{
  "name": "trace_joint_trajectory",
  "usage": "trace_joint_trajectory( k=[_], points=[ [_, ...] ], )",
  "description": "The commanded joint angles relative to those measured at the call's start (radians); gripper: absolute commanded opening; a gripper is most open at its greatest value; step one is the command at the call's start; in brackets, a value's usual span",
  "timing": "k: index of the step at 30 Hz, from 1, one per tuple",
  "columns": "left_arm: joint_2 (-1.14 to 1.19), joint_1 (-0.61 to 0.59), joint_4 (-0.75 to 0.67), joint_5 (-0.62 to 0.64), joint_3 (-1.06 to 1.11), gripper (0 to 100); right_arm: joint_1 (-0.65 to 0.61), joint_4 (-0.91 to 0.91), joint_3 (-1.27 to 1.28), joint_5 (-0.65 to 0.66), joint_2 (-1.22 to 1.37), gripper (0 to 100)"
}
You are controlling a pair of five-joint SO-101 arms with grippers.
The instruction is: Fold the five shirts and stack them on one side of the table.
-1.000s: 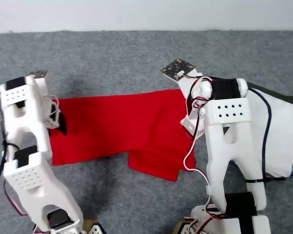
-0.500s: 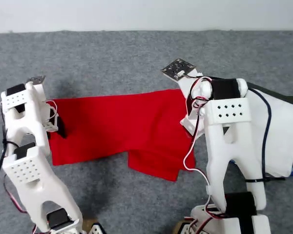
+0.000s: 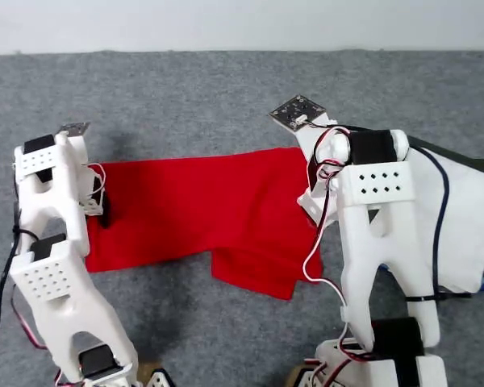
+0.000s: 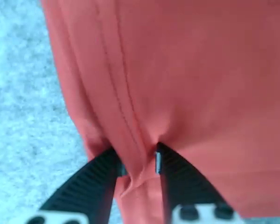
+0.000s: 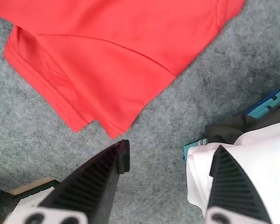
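On the table (image 3: 185,89) the shirt (image 3: 194,201) lies mid, left hand (image 4: 136,161) at its left edge, folded stack (image 3: 468,234) to the rt.

1. The left arm (image 3: 52,266) stands at the left of the high view, its white links folded forward and its wrist bent steeply down.
2. The left pincer (image 4: 137,161) is clamped on a fold of the red shirt (image 4: 200,70), its black ridged fingers nearly meeting.
3. The right arm (image 3: 379,226) rises at the right, wrist tipped downward.
4. The right pincer (image 5: 171,156) hangs with jaws spread wide, gripping nothing.
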Motion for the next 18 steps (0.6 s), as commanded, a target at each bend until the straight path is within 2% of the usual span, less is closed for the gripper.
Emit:
trace_joint_trajectory(
  k=[1,10,18],
  points=[
    [0.000,0.000,-0.020,0.008,-0.018,9,-0.004,0.015,-0.005,-0.009,-0.008,28.1],
    [0.000,-0.005,0.014,0.011,-0.039,9,-0.001,0.015,-0.005,-0.009,-0.004,28.1],
    [0.002,0.003,0.098,0.051,-0.231,9,-0.001,0.013,-0.005,-0.005,-0.002,28.1]
  ],
)
